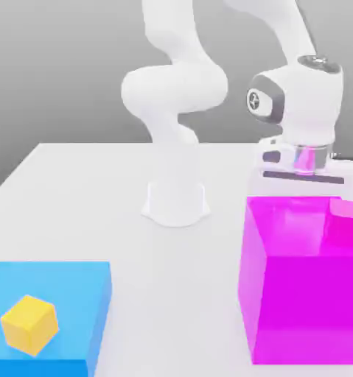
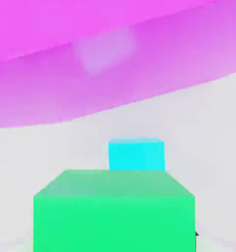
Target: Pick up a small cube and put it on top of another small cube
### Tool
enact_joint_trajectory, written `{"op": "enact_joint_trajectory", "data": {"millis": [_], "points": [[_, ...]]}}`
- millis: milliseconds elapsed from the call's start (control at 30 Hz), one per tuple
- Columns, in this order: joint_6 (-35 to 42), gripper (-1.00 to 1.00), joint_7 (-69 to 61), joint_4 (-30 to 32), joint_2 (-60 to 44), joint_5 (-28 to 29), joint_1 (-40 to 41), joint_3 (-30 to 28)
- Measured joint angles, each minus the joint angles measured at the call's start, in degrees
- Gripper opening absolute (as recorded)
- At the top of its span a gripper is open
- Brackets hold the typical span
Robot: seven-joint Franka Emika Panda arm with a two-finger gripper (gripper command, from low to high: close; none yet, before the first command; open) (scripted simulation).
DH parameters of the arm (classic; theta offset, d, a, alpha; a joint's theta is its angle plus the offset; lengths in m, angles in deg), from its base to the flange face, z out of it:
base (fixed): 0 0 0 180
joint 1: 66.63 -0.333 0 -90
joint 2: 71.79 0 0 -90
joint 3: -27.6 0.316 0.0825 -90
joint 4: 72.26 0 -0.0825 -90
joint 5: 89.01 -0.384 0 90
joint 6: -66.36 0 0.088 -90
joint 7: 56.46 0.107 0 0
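The green cube (image 2: 115, 224) is pinched by the pincer (image 2: 115, 245). In the exterior view, the large magenta block (image 1: 304, 305) is seen before the pincer.

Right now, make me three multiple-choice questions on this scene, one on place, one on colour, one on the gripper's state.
1. Where is the yellow cube?
A) on the magenta block
B) on the blue block
C) on the arm's base

2. What colour is the small cube on the large magenta block?
A) pink
B) white
C) black

3. How does the gripper stand?
A) wide open
B) shut

Key:
1 B: the exterior view shows it resting on the blue top.
2 A: its pink faces show at the block's exterior-view right.
3 B: its jaws are closed, behind the large block in the exterior view.
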Motion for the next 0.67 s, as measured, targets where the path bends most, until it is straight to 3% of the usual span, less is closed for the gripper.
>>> {"op": "enact_joint_trajectory", "data": {"millis": [600, 633, 667], "points": [[-15.2, -1.00, 11.0, -0.1, -15.7, 16.3, 7.7, 3.3], [-16.0, 1.00, 11.4, 0.0, -16.5, 16.8, 7.7, 3.2], [-16.0, 1.00, 11.4, 0.0, -16.5, 16.8, 7.7, 3.2]]}}
